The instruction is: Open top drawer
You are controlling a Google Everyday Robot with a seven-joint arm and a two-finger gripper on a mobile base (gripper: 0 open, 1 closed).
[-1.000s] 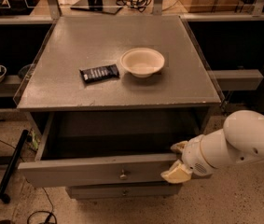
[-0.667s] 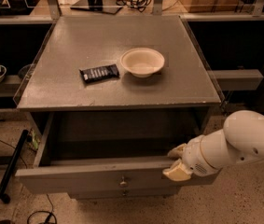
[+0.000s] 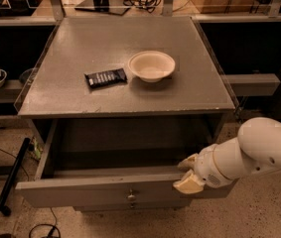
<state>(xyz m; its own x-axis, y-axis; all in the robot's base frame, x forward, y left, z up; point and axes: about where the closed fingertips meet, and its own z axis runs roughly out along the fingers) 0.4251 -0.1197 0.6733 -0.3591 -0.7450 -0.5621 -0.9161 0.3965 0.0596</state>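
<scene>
The top drawer (image 3: 95, 192) is pulled out of the grey cabinet, and its grey box interior (image 3: 120, 160) looks empty. Its small brass knob (image 3: 131, 196) sits at the centre of the front. My gripper (image 3: 188, 173), on a white arm (image 3: 259, 150) reaching in from the right, is at the right part of the drawer front's top edge. One finger (image 3: 188, 161) is inside the drawer and the other (image 3: 187, 185) is on the outer face, clamping the front panel.
On the cabinet top (image 3: 80, 48) stand a white bowl (image 3: 151, 65) and a black snack bar (image 3: 105, 77). A lower drawer front shows just under the open one. A black pole (image 3: 12, 175) and cables lie on the floor at left. Shelves flank the cabinet.
The drawer has slid further out toward the camera, and the gripper has closed on its front edge.
</scene>
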